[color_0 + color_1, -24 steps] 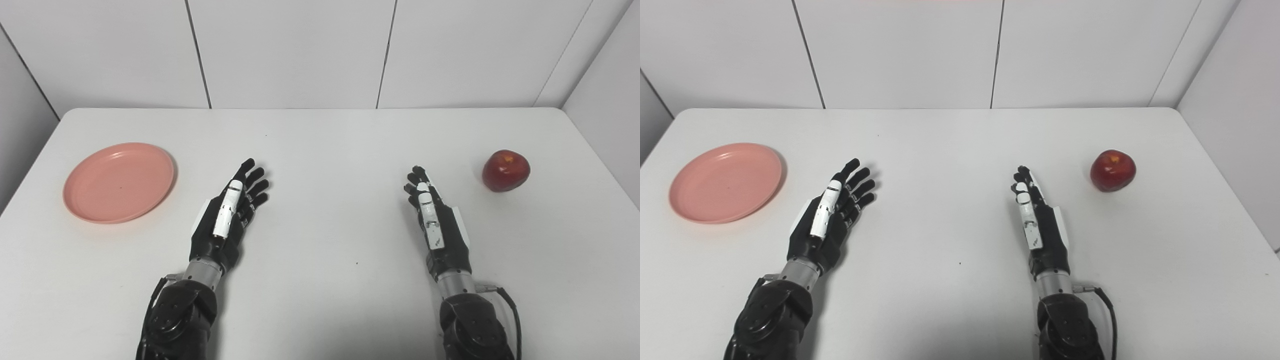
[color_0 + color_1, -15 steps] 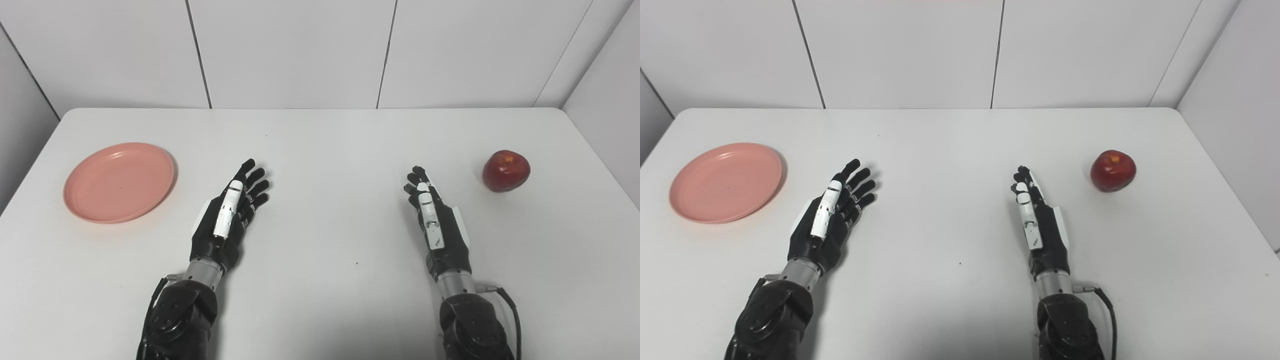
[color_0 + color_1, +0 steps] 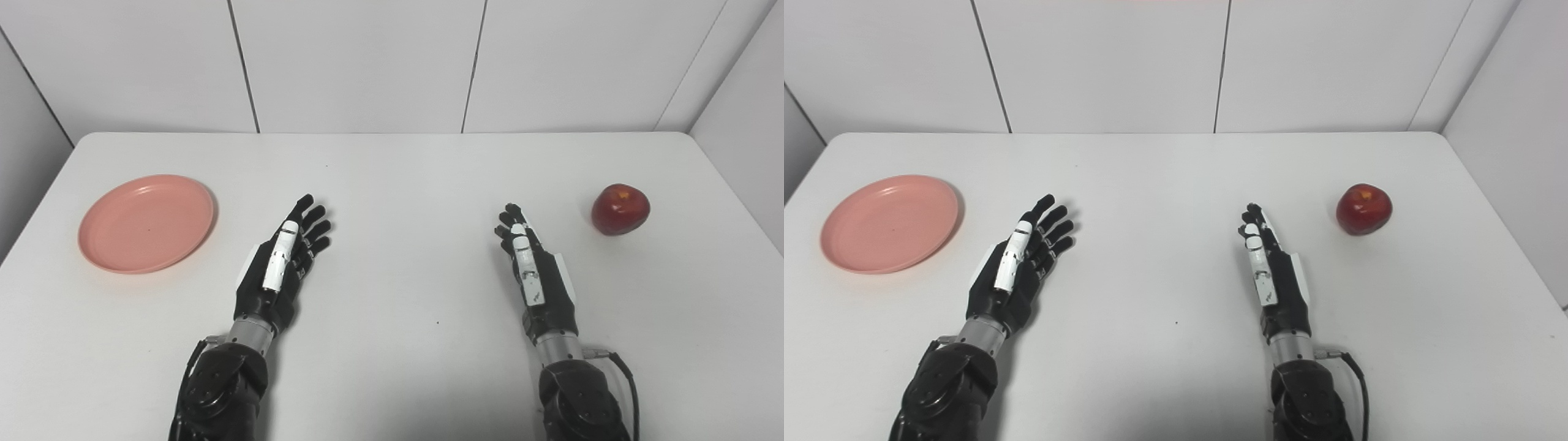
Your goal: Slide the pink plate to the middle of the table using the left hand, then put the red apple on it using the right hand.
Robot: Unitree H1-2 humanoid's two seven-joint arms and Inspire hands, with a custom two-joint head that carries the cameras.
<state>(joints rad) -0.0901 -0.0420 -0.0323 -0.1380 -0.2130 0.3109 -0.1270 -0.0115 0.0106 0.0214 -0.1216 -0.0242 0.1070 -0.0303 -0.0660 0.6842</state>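
Note:
The pink plate [image 3: 146,223] lies flat on the white table [image 3: 392,171] at the far left, with nothing on it. A red apple [image 3: 620,209] sits near the right edge. My left hand [image 3: 283,260] rests open over the table, fingers stretched forward, a short way right of the plate and not touching it. My right hand [image 3: 534,269] is open too, turned on its edge with fingers straight, left of the apple and a little nearer me, with a clear gap between them. Neither hand holds anything.
White wall panels [image 3: 361,61] rise behind the table's far edge and along its right side. A black cable [image 3: 625,373] runs from my right forearm at the bottom.

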